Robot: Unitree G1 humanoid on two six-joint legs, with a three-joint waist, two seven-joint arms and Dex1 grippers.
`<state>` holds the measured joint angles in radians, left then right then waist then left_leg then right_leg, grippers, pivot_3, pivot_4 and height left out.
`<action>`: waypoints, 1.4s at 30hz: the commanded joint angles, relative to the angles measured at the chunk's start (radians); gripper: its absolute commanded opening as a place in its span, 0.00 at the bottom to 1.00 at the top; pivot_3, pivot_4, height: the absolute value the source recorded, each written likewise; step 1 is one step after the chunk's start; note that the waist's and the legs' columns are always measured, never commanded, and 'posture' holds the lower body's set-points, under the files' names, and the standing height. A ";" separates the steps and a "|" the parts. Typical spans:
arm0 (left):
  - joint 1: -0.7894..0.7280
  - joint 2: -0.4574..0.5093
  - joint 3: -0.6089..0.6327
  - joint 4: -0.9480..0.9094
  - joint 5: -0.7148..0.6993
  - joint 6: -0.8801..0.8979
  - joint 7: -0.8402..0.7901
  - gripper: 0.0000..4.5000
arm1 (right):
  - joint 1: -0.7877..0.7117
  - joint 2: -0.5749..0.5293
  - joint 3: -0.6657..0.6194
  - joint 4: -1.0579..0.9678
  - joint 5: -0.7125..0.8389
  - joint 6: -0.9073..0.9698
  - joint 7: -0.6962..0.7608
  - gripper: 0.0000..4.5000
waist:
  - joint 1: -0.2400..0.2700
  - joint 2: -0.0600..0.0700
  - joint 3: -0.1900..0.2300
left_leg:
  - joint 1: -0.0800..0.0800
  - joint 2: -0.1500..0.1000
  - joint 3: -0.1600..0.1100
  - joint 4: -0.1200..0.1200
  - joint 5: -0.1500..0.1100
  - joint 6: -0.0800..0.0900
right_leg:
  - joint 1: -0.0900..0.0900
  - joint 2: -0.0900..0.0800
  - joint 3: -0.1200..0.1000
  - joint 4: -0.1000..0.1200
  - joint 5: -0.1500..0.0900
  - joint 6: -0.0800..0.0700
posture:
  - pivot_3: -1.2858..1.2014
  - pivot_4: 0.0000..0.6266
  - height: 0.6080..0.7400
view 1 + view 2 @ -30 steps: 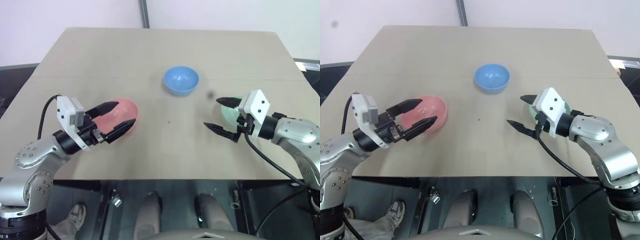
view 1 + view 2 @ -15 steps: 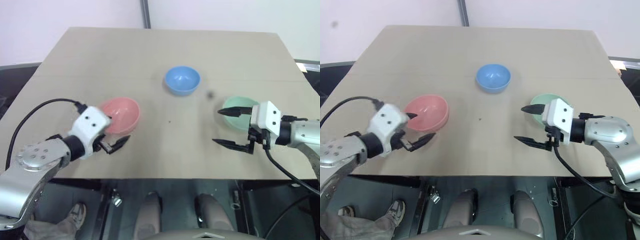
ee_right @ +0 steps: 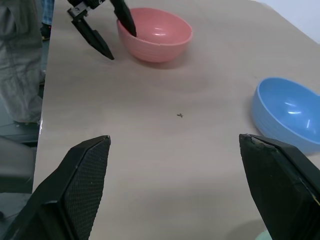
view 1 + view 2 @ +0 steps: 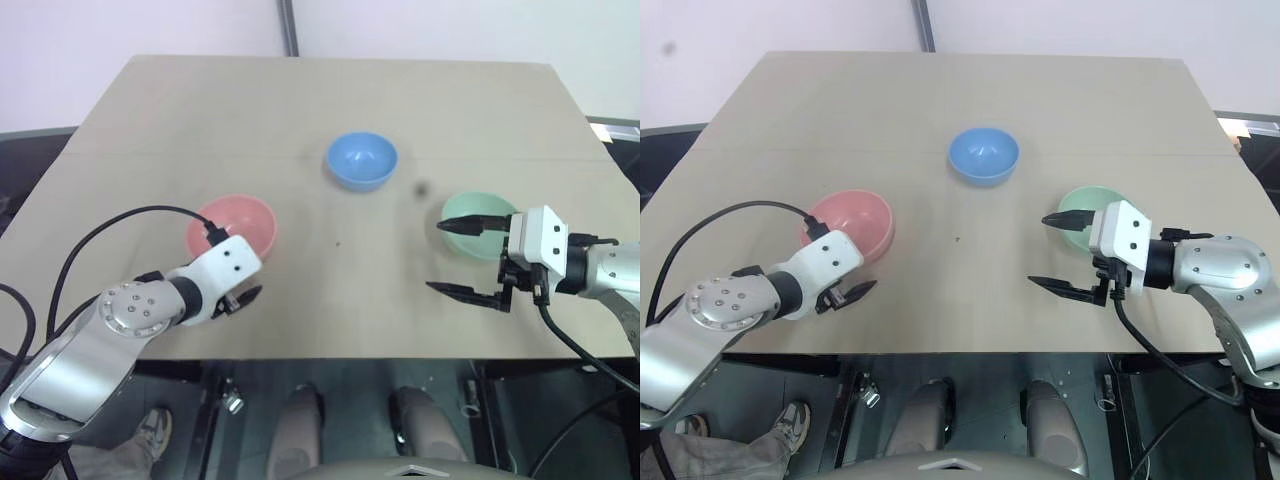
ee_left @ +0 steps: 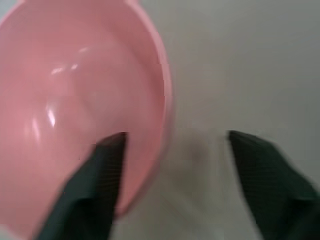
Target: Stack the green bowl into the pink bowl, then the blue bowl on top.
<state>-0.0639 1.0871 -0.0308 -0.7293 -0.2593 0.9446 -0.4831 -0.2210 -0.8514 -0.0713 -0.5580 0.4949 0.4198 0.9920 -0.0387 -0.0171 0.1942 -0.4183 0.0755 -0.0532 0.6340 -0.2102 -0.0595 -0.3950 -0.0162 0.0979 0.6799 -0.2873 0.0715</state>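
Our left arm reaches in from the near left corner, elbow out to the side, wrist bent so that our left gripper (image 4: 845, 293) points forward and downward. In the left wrist view its two black fingers (image 5: 95, 175) stand apart, one reaching inside a rim and the other outside it, with a clear gap between them. A black cable loops from the wrist back along the arm.

Our right arm comes in from the right side, forearm nearly level, pointing toward the left. Our right gripper (image 4: 462, 258) holds its jaws spread wide, one finger farther from us and one nearer, with nothing between them. A black cable hangs below that wrist.
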 commanded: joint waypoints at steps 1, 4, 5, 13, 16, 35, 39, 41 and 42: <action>-0.026 -0.002 -0.011 0.007 0.040 -0.033 -0.013 0.30 | 0.007 -0.009 -0.047 -0.039 0.009 -0.014 -0.014 1.00 | 0.000 0.000 0.000 | 0.000 0.000 0.000 0.000 0.000 0.000 | 0.000 0.000 0.000 0.000 0.000 0.000 | 0.52 0.24 1.00; -0.038 -0.006 -0.013 0.020 0.049 -0.079 -0.046 0.01 | 0.016 -0.008 -0.050 -0.045 0.004 -0.013 -0.024 1.00 | -0.001 0.000 0.000 | 0.000 0.000 0.000 0.000 0.000 0.000 | 0.000 0.000 0.000 0.000 0.000 0.000 | 0.52 0.24 1.00; -0.045 -0.012 -0.009 0.023 0.047 -0.100 -0.059 0.01 | 0.020 -0.007 -0.051 -0.048 0.003 -0.012 -0.028 1.00 | -0.001 0.000 0.000 | 0.000 0.000 0.000 0.000 0.000 0.000 | 0.000 0.000 0.000 0.000 0.000 0.000 | 0.52 0.24 1.00; -0.140 -0.011 -0.083 0.069 0.065 -0.367 -0.272 0.01 | 0.053 -0.010 -0.073 -0.062 -0.001 -0.010 -0.056 1.00 | 0.001 0.000 0.000 | 0.000 0.000 0.000 0.000 0.000 0.000 | 0.000 0.000 0.000 0.000 0.000 0.000 | 0.52 0.24 1.00; -0.196 0.001 -0.197 0.110 0.157 -0.582 -0.398 0.01 | 0.073 -0.008 -0.085 -0.076 -0.006 -0.011 -0.073 1.00 | 0.003 0.000 0.000 | 0.000 0.000 0.000 0.000 0.000 0.000 | 0.000 0.000 0.000 0.000 0.000 0.000 | 0.52 0.24 1.00; -0.334 -0.202 -0.058 0.189 0.020 -0.473 -0.482 0.70 | 0.032 0.004 -0.037 -0.132 -0.001 0.225 -0.261 1.00 | -0.005 0.000 0.000 | 0.000 0.000 0.000 0.003 0.000 0.000 | 0.001 0.000 0.001 0.003 0.000 0.000 | 0.52 0.24 1.00; -0.287 -0.276 0.161 0.189 -0.178 -0.397 -0.448 0.70 | -0.063 0.008 0.082 -0.046 -0.138 0.287 -0.357 1.00 | -0.003 0.000 0.000 | 0.001 0.000 0.000 0.004 0.000 0.000 | 0.001 0.000 0.000 0.005 0.000 0.001 | 0.52 0.24 1.00; -0.248 -0.278 0.231 0.191 -0.208 -0.396 -0.443 0.70 | -0.099 0.010 0.129 0.011 -0.167 0.328 -0.365 1.00 | -0.003 0.000 0.000 | 0.001 0.000 0.000 0.004 0.000 0.000 | 0.001 0.000 0.000 0.005 0.000 0.000 | 0.52 0.24 1.00; -0.234 -0.274 0.254 0.188 -0.226 -0.377 -0.440 0.70 | -0.112 0.014 0.145 0.034 -0.180 0.331 -0.366 1.00 | -0.003 0.000 0.000 | 0.001 0.000 0.000 0.004 0.000 0.000 | 0.001 0.000 0.001 0.005 0.000 0.000 | 0.52 0.24 1.00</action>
<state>-0.3030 0.8077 0.1599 -0.5120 -0.4445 0.5592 -0.9320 -0.3120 -0.8405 0.0612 -0.5380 0.3414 0.7390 0.6399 -0.0418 -0.0173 0.1939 -0.4178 0.0752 -0.0534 0.6381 -0.2101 -0.0594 -0.3945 -0.0160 0.0984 0.6851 -0.2872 0.0718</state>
